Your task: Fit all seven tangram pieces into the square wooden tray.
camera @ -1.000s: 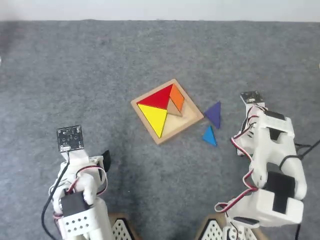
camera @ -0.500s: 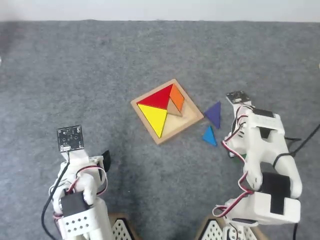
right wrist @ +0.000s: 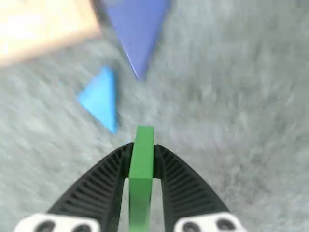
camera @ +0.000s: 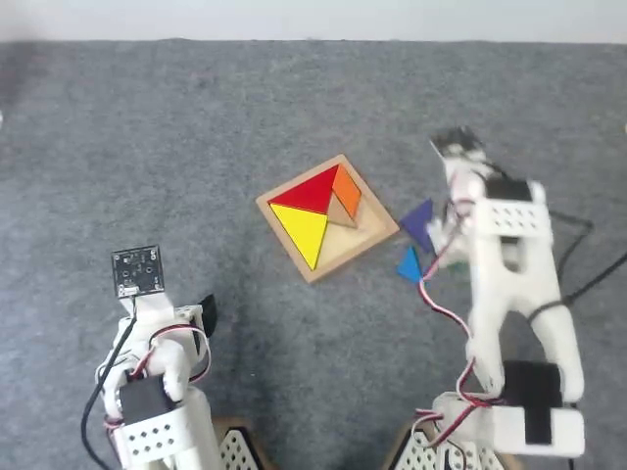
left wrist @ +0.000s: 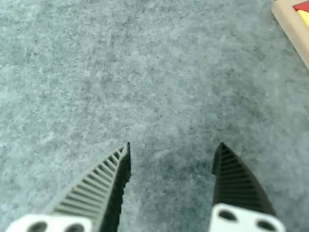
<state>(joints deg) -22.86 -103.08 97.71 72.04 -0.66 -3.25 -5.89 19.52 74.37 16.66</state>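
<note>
From where I stand, the right arm [camera: 505,255] has its jaws closed on a thin green piece [right wrist: 142,159], which is pinched on edge and pokes out past the tips. It hangs right of centre in the high view, just above the blue triangle [camera: 410,264] and beside the purple triangle [camera: 419,223], both lying loose on the grey worktop [camera: 147,127].

The tray [camera: 345,247] sits mid-frame, turned like a diamond. The red piece [camera: 312,191], yellow piece [camera: 304,230] and orange piece [camera: 347,188] fill its upper and left parts. Its lower right is bare wood.

I'd judge the step to be carrying the green piece across to that bare patch. To do it well:

- Keep the pinch firm and travel high enough to clear the two loose triangles and the tray's rim, since a nudge would shift them.
- Because the piece is held upright, tilt the wrist so one face goes down first.
- Turn the piece so its edges run along the orange and yellow neighbours.
- Lower slowly and release only once it rests in the recess.

The left arm [camera: 157,362] sits at the lower left, its jaws spread wide over bare felt and holding nothing.
</note>
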